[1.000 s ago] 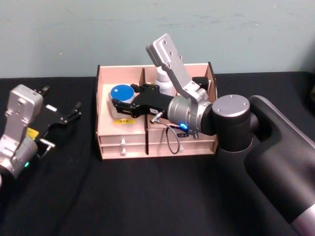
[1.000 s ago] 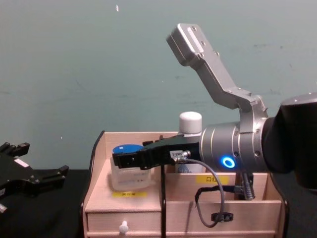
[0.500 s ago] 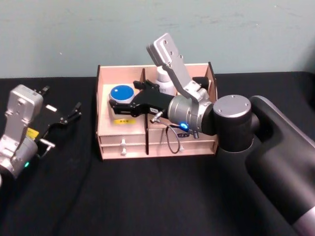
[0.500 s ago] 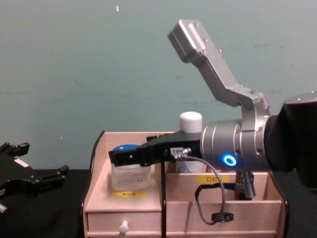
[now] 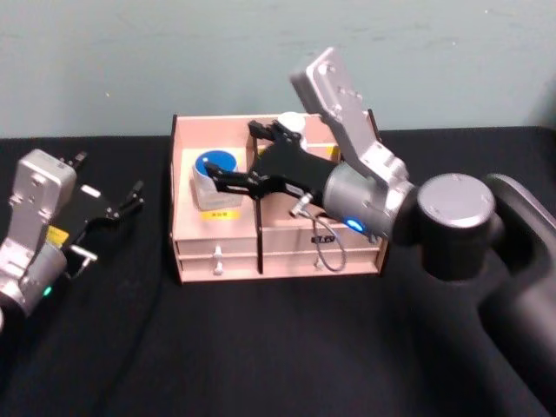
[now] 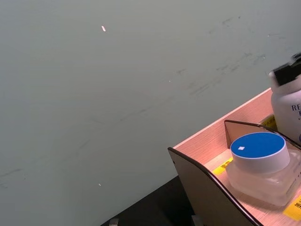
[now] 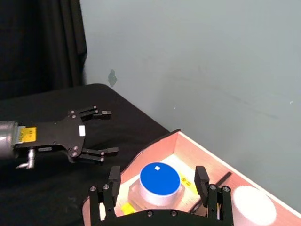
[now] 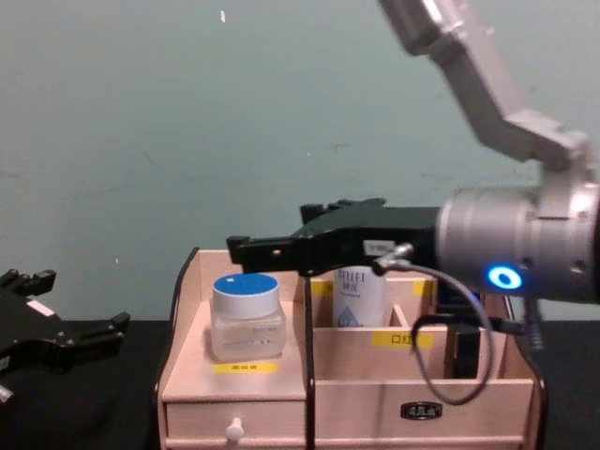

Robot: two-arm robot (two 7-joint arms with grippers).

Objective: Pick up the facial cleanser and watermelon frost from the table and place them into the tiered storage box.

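Note:
The tiered storage box (image 5: 217, 248) stands mid-table, light wood with dark-edged sides. In its left upper compartment sits a clear jar with a blue lid, the watermelon frost (image 5: 214, 167) (image 8: 246, 314) (image 6: 261, 160) (image 7: 159, 186). Behind the divider stands a white bottle with a white cap, the facial cleanser (image 5: 291, 124) (image 8: 361, 298) (image 6: 289, 106) (image 7: 254, 207). My right gripper (image 5: 233, 155) (image 8: 272, 232) (image 7: 157, 178) hovers open just above the jar, touching nothing. My left gripper (image 5: 106, 176) (image 8: 75, 302) (image 7: 109, 132) rests open to the left of the box.
A black cloth covers the table (image 5: 261, 347), with a green wall behind it. The box's front holds small drawers with white knobs (image 5: 217, 252) and yellow labels (image 8: 246, 367). A cable loop (image 5: 328, 252) hangs from my right wrist in front of the box.
My right gripper opened off the blue-lidded jar and rose above it, the wrist swinging right. The jar stays in the left compartment. The left arm has not moved.

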